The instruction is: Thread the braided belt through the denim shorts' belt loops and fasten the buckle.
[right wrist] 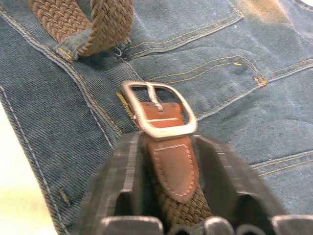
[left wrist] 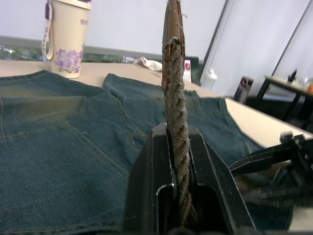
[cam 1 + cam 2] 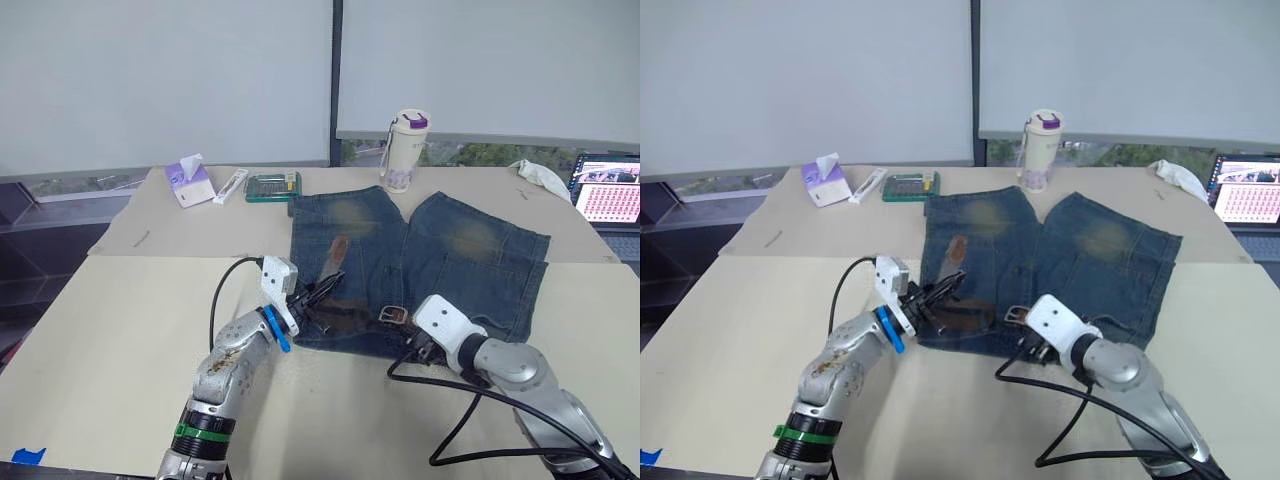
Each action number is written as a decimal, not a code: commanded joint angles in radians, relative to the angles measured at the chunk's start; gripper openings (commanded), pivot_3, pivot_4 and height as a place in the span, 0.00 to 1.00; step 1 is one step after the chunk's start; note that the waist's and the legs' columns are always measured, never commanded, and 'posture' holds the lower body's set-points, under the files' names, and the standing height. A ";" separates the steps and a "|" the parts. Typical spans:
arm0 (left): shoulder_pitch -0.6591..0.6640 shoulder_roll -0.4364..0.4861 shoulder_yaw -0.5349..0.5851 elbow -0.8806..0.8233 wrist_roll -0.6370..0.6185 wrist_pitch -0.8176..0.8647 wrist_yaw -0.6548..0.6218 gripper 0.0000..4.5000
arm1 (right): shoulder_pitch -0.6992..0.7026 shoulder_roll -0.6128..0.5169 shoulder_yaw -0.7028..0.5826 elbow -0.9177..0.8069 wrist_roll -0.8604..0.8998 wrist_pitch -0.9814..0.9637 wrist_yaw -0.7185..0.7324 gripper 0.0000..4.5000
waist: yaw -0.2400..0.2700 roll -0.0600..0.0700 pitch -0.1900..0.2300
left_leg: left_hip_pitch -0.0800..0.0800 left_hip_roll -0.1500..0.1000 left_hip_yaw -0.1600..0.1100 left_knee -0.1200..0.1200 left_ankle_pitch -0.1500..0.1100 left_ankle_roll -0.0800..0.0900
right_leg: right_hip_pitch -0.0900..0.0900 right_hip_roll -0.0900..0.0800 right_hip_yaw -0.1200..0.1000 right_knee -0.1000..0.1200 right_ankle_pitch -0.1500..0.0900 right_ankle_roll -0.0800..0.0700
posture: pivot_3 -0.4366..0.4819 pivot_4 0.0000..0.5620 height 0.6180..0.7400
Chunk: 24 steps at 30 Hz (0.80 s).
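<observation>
Lying flat on the beige desk (image 3: 120, 310): the denim shorts (image 3: 455, 260), waistband nearest the robot, legs pointing away toward the window. Held up above the shorts' left side: the braided belt's free end, the rest running down to the waistband, then along it toward the buckle (image 1: 159, 110). Passing under one of the belt loops (image 1: 71, 47) in the right wrist view, a curve of the brown braid looping just beyond it.

Left pincer (image 3: 318, 298) reaching over the waistband's left end, fingers (image 2: 149, 196) clamped on the braided belt, the strap standing on edge between them and rising past the tips. Right pincer (image 1: 168, 147) sitting at the waistband's middle, closing on the belt's leather tab directly behind the buckle, the silvery frame resting on the denim just ahead of the fingertips, prong lying across it.

Standing beyond the shorts: a cream tumbler (image 3: 405, 150) with a purple lid. Resting farther left on the desk: a tissue pack (image 3: 188, 182), a white tube (image 3: 231, 186) and a green case (image 3: 273, 186). Showing at the far right edge: a laptop screen (image 3: 608, 188), a crumpled white cloth (image 3: 540, 178) beside it.
</observation>
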 commanded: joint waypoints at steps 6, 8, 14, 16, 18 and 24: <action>-0.006 0.022 -0.029 0.023 0.082 -0.116 -0.030 0.00 | -0.014 -0.017 0.008 -0.002 -0.037 -0.001 -0.002 0.01 | 0.000 0.000 0.000 | 0.000 0.000 0.000 0.000 0.000 0.000 | 0.000 0.000 0.000 0.000 0.000 0.000 | 0.48 0.27 1.00; -0.006 0.024 -0.030 0.030 0.090 -0.128 -0.035 0.00 | -0.012 -0.021 0.013 0.000 -0.042 -0.003 -0.001 0.01 | 0.000 0.000 0.000 | 0.000 0.000 0.000 0.000 0.000 0.000 | 0.000 0.000 0.000 0.000 0.000 0.000 | 0.48 0.27 1.00; -0.003 0.024 -0.028 0.039 0.099 -0.142 -0.039 0.00 | -0.016 -0.031 0.010 -0.012 -0.050 0.015 0.005 0.30 | 0.001 0.000 0.000 | 0.000 0.000 0.000 0.000 0.000 0.000 | 0.000 0.000 0.000 0.000 0.000 0.000 | 0.48 0.27 1.00; -0.002 0.022 -0.029 0.041 0.101 -0.145 -0.039 0.00 | -0.017 -0.020 0.005 0.003 -0.067 0.024 -0.021 0.44 | 0.001 0.000 0.000 | 0.000 0.000 0.000 0.000 0.000 0.000 | 0.000 0.000 0.000 0.000 0.000 0.000 | 0.48 0.27 1.00; -0.001 0.020 -0.031 0.040 0.102 -0.145 -0.038 0.00 | -0.016 -0.022 0.006 0.016 -0.081 0.038 -0.032 0.59 | 0.001 0.000 0.000 | 0.000 0.000 0.000 0.000 0.000 0.000 | 0.000 0.000 0.000 0.000 0.000 0.000 | 0.48 0.27 1.00; 0.002 0.022 -0.033 0.036 0.103 -0.144 -0.039 0.00 | -0.009 -0.015 0.003 0.014 -0.077 0.065 -0.035 0.59 | 0.001 0.000 0.000 | 0.000 0.000 0.000 0.000 0.000 0.000 | 0.000 0.000 0.000 0.000 0.000 0.000 | 0.48 0.27 1.00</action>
